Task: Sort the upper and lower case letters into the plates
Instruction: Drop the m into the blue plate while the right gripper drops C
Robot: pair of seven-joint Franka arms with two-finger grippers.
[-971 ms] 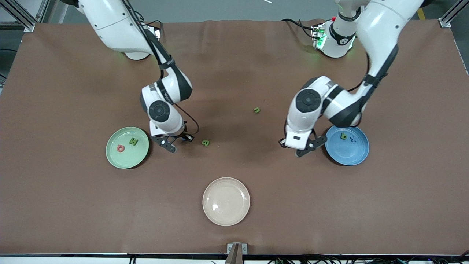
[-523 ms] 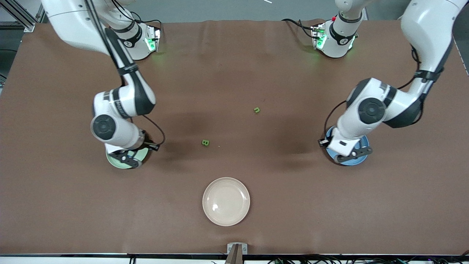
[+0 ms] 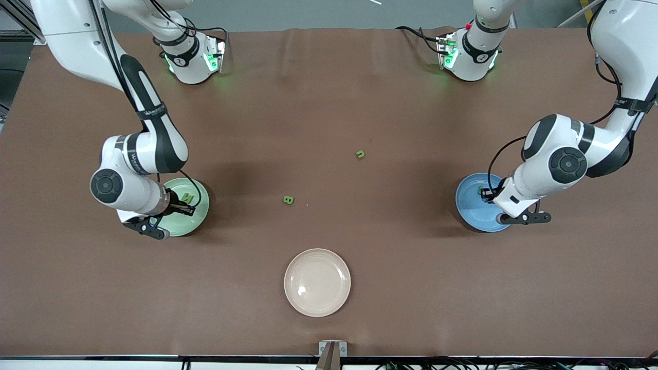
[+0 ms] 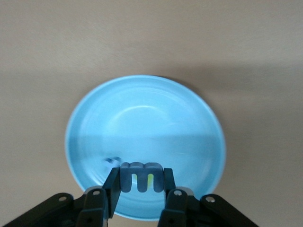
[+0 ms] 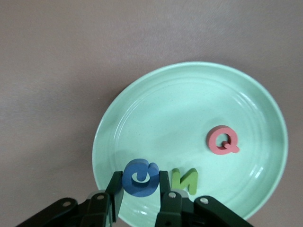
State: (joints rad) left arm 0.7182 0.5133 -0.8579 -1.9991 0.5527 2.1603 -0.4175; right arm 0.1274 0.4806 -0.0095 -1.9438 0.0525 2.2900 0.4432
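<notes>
Pincers are both up over plates: your right pincer [image 5: 140, 191] squeezes a blue G [image 5: 139, 177] above the mint green plate [image 5: 156, 109], where a red Q [image 5: 221, 140] and a green N [image 5: 184, 179] lie. Your left pincer [image 4: 141, 189] pinches a blue m [image 4: 141, 176] above the blue plate [image 4: 142, 118]. You can see a green B [image 3: 288, 200] and a green n [image 3: 360, 153] loose on the desk [image 3: 329, 103], with a cream plate [image 3: 317, 282] nearer the front camera.

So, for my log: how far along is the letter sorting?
Done: red Q and green N in the mint green plate, a green b in the blue plate. In hand: the right gripper holds a blue G over the mint plate, the left gripper a blue m over the blue plate. Left: green B and green n on the table.
</notes>
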